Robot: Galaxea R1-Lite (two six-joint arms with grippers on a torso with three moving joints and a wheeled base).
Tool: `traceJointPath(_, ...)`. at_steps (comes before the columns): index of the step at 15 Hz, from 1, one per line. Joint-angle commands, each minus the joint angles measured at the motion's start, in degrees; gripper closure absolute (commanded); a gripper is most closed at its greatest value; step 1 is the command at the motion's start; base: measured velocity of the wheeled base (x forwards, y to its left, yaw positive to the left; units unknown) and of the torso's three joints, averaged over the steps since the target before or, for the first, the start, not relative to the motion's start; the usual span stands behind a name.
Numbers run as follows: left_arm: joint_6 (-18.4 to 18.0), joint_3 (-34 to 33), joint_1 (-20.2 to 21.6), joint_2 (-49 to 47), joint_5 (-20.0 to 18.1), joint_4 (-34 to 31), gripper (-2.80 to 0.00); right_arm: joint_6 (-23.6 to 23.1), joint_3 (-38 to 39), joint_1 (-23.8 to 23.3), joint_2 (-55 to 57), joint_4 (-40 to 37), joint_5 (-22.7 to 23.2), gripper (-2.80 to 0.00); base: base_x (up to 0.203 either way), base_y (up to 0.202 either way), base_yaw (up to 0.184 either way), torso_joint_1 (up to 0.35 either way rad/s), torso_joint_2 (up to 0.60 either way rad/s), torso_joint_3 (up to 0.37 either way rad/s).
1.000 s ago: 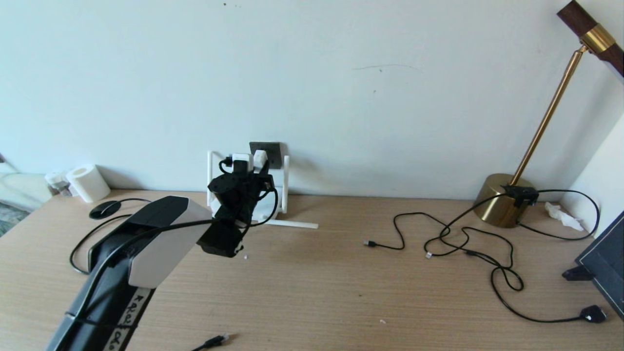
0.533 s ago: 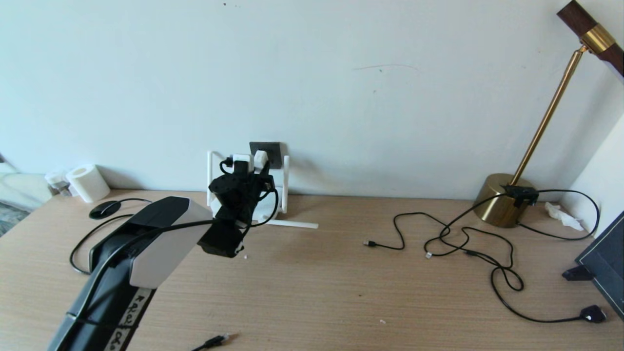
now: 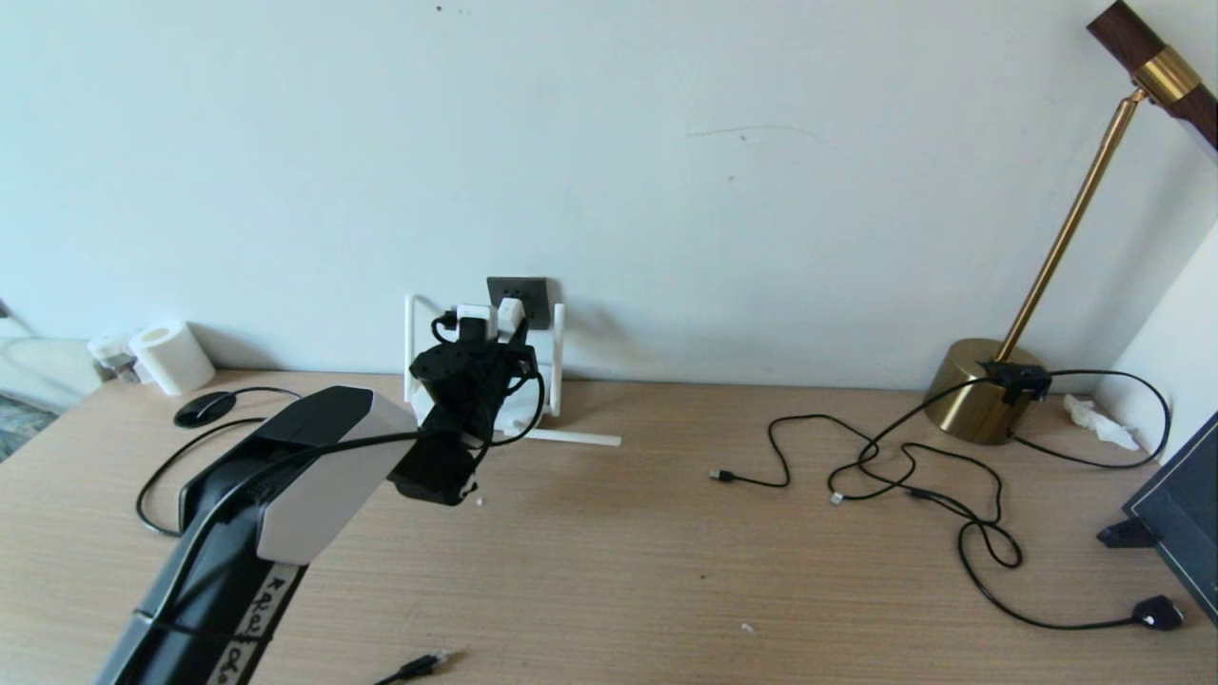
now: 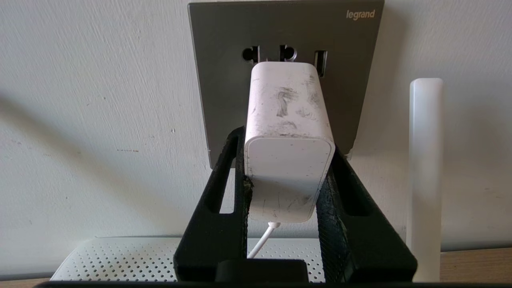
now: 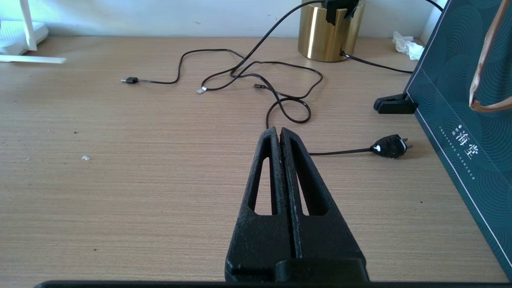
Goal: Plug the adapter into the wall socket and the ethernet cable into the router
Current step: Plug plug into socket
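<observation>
One adapter (image 4: 289, 160) clamped in left end effector (image 4: 288, 176), one wall socket (image 4: 224, 80) directly ahead. Right end effector (image 5: 280, 136) closed, empty. Wooden surface (image 3: 609, 571), pale wall.

The black left gripper (image 3: 490, 323) and the small white cube-shaped adapter (image 3: 510, 310) clamped between its fingers sat by the dark grey square wall socket (image 3: 519, 300), almost exactly where they were in the 2 earlier head views. The white-shelled forearm of the left arm (image 3: 319, 471) had hardly moved either. In the left wrist view the adapter's (image 4: 289, 136) far end was in front of the socket's (image 4: 224, 80) face, with plug holes in view just above it.
</observation>
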State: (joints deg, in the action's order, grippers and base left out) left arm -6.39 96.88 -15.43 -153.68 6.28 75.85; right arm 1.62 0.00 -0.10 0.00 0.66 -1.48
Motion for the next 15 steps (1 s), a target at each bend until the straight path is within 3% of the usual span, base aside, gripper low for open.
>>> traceJointPath(1, -0.03, 0.06, 0.05, -0.22, -0.04, 0.44, 0.0, 0.05, 0.0, 0.01, 0.0, 0.04, -0.02, 0.0, 0.0, 0.0, 0.0, 0.0, 0.0, 0.0)
traceJointPath(15, -0.03, 0.15, 0.23, 0.32, 0.14, 0.44, 0.0, 0.05, 0.0, 0.01, 0.0, 0.04, -0.02, 0.0, 0.0, 0.0, 0.0, 0.0, 0.0, 0.0)
